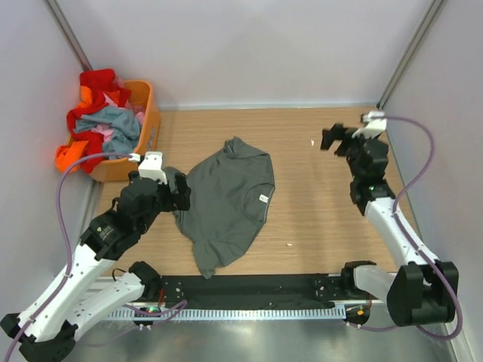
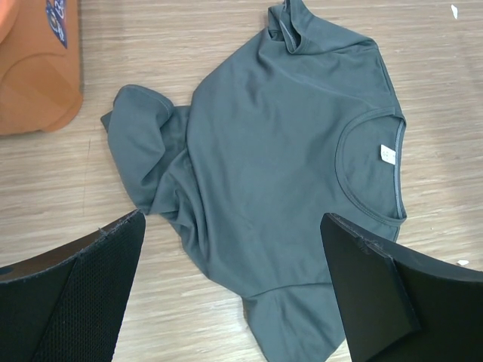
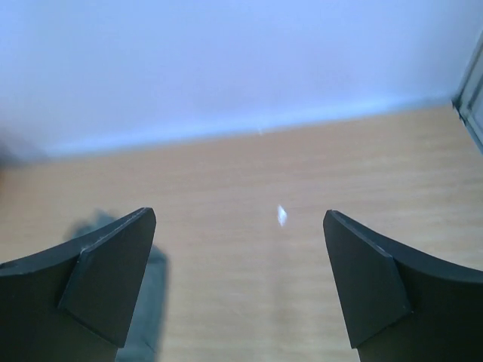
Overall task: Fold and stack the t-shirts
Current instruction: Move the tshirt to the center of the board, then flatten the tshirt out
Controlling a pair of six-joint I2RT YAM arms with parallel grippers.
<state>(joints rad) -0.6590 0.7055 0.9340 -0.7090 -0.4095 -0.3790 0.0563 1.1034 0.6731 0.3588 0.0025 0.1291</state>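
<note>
Dark grey t-shirt (image 1: 226, 204): open at frame centre, collar rightward, rumpled hem leftward, just beside left gripper (image 1: 179, 193) (spread wide, empty). Right gripper (image 1: 332, 140): spread, empty, upper right, well apart.

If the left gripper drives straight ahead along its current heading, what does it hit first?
Probably the back wall, or the bare wooden table just before it; the plain dark grey cloth t-shirt lies below the open left gripper, framed between its fingers. How far off is unclear.
</note>
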